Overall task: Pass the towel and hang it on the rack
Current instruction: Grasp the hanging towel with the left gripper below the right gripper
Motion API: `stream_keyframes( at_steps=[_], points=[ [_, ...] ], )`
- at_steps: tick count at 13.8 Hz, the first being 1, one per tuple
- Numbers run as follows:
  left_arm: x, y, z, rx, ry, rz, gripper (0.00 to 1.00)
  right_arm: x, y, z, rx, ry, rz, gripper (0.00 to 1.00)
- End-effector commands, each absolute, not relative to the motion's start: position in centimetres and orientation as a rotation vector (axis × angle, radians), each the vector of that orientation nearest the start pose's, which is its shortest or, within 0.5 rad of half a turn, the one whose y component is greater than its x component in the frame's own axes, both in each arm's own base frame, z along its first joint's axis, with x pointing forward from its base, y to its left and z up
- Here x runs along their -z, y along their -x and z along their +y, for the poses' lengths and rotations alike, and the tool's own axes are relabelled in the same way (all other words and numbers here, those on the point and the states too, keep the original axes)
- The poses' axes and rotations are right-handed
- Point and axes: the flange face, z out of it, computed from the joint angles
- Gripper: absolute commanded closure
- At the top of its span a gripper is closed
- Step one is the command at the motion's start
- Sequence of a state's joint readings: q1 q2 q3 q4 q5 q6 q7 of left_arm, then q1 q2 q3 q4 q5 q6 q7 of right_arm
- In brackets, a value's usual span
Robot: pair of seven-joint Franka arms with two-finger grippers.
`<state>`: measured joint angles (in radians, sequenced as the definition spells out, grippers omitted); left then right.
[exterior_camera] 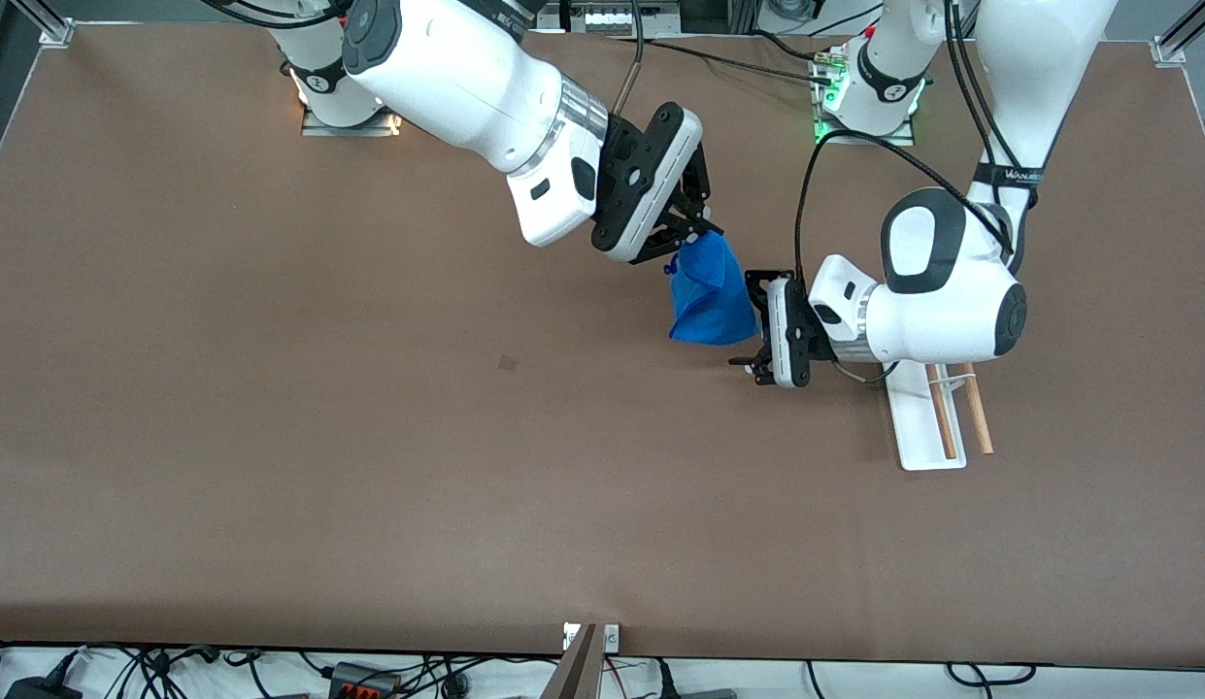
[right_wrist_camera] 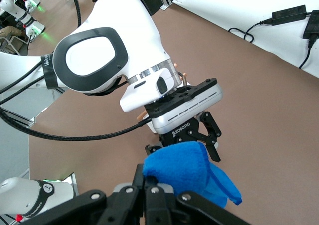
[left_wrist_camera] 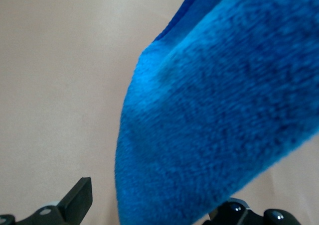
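Observation:
My right gripper [exterior_camera: 701,231] is shut on the top of a blue towel [exterior_camera: 709,291], which hangs from it above the middle of the table. The right wrist view shows its fingers [right_wrist_camera: 151,180] pinched on the towel [right_wrist_camera: 189,168]. My left gripper [exterior_camera: 753,323] is open and level with the towel's lower part, on the side toward the left arm's end. In the left wrist view the towel [left_wrist_camera: 219,115] fills the gap between the spread fingertips [left_wrist_camera: 79,195]. The rack [exterior_camera: 920,427] stands on the table, partly hidden under my left arm, with two wooden rods [exterior_camera: 979,417].
The brown table [exterior_camera: 272,437] has a small dark mark [exterior_camera: 507,362] near its middle. Cables and a power strip [exterior_camera: 359,678] lie along the edge nearest the front camera. The arm bases stand along the edge farthest from that camera.

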<state>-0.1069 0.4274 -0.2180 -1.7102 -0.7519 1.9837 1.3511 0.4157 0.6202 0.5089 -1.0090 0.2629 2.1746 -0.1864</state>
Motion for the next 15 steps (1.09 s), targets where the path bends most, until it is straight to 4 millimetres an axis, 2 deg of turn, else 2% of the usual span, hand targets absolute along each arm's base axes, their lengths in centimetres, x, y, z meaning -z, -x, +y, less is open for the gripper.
stream_keyframes(
  at_steps=[1, 3, 4, 9, 11, 12, 13, 14, 15],
  points=[
    [-36.7, -62.0, -26.0, -0.396, -1.88, -1.493, 0.29, -59.9, -55.2, 51.9, 0.517, 2.195, -0.995, 1.0],
    [-36.9, -61.8, -26.9, -0.408, -1.882, -1.496, 0.93, -59.9, -55.2, 51.9, 0.521, 2.195, -0.994, 1.0],
    [-37.0, -61.7, -27.1, -0.405, -1.887, -1.488, 0.99, -59.9, -55.2, 51.9, 0.523, 2.194, -0.993, 1.0],
    [-36.9, -61.8, -26.9, -0.386, -1.912, -1.464, 0.99, -59.6, -55.2, 52.0, 0.517, 2.198, -0.998, 1.0],
    [-36.9, -62.1, -26.3, -0.389, -1.922, -1.46, 0.99, -59.6, -55.2, 51.9, 0.522, 2.205, -1.0, 1.0],
    [-37.1, -62.2, -25.8, -0.395, -1.929, -1.462, 0.99, -59.7, -55.3, 51.8, 0.537, 2.22, -1.011, 0.8],
    [-37.2, -62.4, -25.4, -0.399, -1.934, -1.459, 0.99, -59.6, -55.6, 51.5, 0.547, 2.235, -1.016, 0.44],
    [-37.3, -62.5, -24.9, -0.4, -1.941, -1.456, 0.99, -59.4, -55.6, 51.5, 0.541, 2.246, -1.017, 0.0],
    [-37.3, -62.9, -23.8, -0.391, -1.964, -1.442, 0.99, -58.7, -55.8, 51.3, 0.526, 2.272, -0.997, 0.0]
  ],
)
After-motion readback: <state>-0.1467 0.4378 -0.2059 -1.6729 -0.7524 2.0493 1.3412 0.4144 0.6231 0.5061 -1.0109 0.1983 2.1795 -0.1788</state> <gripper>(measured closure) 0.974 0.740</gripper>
